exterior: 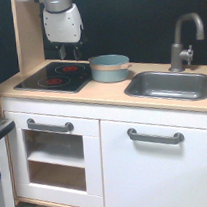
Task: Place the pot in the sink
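The pot (109,67) stands upright on the desk (106,94), its base just past the right edge of the black hob (54,76), with the sink (169,84) just beside it toward 3 o'clock in the exterior view. The end effector (68,55) hangs above the hob's far edge, empty, its dark fingers pointing down; whether they are spread or closed cannot be told at this resolution. From the end effector the pot lies toward 4 o'clock, near but not touching. The pot is round, with no long axis; one small handle shows at its right side. Judgement: the grasp has not begun, and the approach runs rightward and down.
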Tool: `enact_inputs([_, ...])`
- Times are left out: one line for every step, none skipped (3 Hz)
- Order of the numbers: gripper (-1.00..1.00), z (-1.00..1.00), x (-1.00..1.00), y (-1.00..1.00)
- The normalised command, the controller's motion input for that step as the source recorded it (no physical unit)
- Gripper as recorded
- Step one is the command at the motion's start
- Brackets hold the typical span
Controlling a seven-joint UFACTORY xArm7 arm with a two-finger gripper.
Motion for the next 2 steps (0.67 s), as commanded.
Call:
enact_inputs([1.0, -0.13, 0.01, -0.05])
enact_inputs([1.0, 0.04, -0.05, -0.02])
